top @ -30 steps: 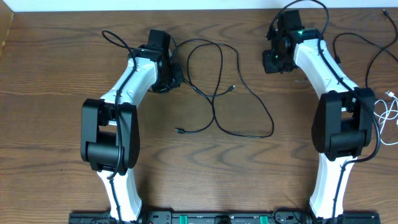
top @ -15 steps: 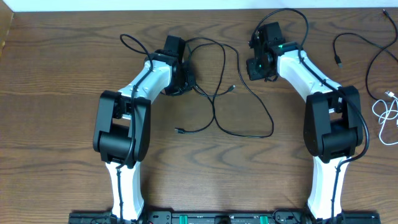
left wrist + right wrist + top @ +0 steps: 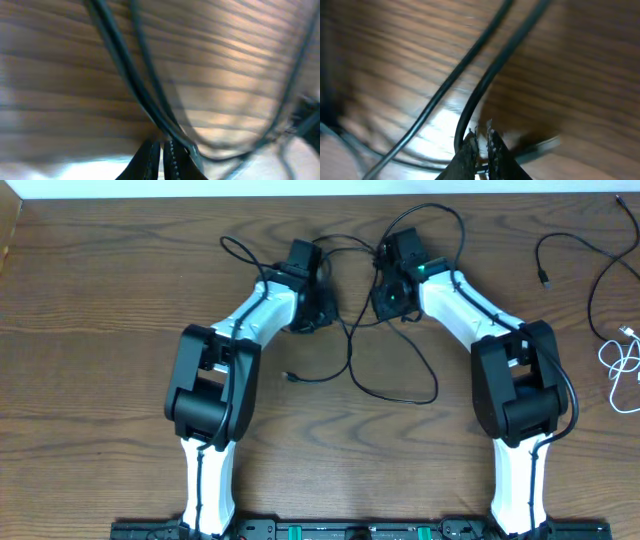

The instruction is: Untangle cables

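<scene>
Several thin black cables [image 3: 352,352] lie tangled on the wooden table [image 3: 100,330] between my arms, one small plug [image 3: 288,375] pointing left. My left gripper [image 3: 313,312] is at the tangle's upper left, its fingers [image 3: 163,146] shut. Two black strands [image 3: 131,75] run down to its tip and pass along the outside of the right finger. My right gripper [image 3: 388,302] is at the tangle's upper right, fingers [image 3: 481,136] shut, with a black strand [image 3: 485,80] touching the outside of its left finger. No cable shows between either pair of fingers.
Another black cable [image 3: 545,272] lies at the far right, and a coiled white cable [image 3: 625,365] is by the right edge. The thicker black arm wires [image 3: 430,215] loop above both wrists near the table's far edge.
Both arms have swung inward from the outer sides and now sit close together over the top of the tangle. The cable loops have shifted and the left plug has moved up a little.
</scene>
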`<state>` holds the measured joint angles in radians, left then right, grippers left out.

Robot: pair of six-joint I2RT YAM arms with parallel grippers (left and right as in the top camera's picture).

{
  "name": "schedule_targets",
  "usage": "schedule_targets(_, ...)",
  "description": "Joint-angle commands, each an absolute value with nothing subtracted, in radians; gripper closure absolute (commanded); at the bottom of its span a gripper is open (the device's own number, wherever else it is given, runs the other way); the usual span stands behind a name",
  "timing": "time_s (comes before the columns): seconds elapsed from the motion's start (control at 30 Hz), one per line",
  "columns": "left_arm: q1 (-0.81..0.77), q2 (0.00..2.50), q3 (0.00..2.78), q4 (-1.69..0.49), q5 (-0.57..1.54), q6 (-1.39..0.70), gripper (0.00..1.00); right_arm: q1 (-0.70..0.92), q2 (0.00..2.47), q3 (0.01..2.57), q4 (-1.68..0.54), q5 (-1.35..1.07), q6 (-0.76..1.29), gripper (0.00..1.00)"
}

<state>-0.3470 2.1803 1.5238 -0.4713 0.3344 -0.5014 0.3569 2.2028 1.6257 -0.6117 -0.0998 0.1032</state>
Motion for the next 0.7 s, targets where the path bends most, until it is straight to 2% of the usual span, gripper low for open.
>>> schedule_targets(0.0,-0.384,2.241,1.509,-0.445,0.49,-0.511,0.89,0.368,2.212,1.615,-0.612,-0.162,0.134,0.93)
schedule_targets(0.2,-0.405,2.241,1.509,-0.439,0.52,-0.527,0.89,0.363,2.211,1.616,-0.619,-0.193,0.133,0.92)
schedule_targets(0.3,-0.404,2.241,1.509,-0.439,0.52,-0.537,0.89,0.35,2.204,1.616,-0.633,-0.261,0.104,0.79)
schedule_targets(0.33,-0.404,2.241,1.509,-0.439,0.52,-0.537,0.89,0.338,2.196,1.617,-0.648,-0.312,0.079,0.67)
schedule_targets(0.43,-0.405,2.241,1.509,-0.439,0.511,-0.538,0.89,0.325,2.18,1.617,-0.666,-0.344,0.069,0.48)
schedule_targets(0.53,-0.402,2.241,1.509,-0.439,0.465,-0.54,0.9,0.321,2.176,1.617,-0.677,-0.347,0.062,0.4)
schedule_targets(0.67,-0.39,2.241,1.509,-0.443,0.432,-0.54,0.92,0.332,2.178,1.617,-0.676,-0.351,0.043,0.38)
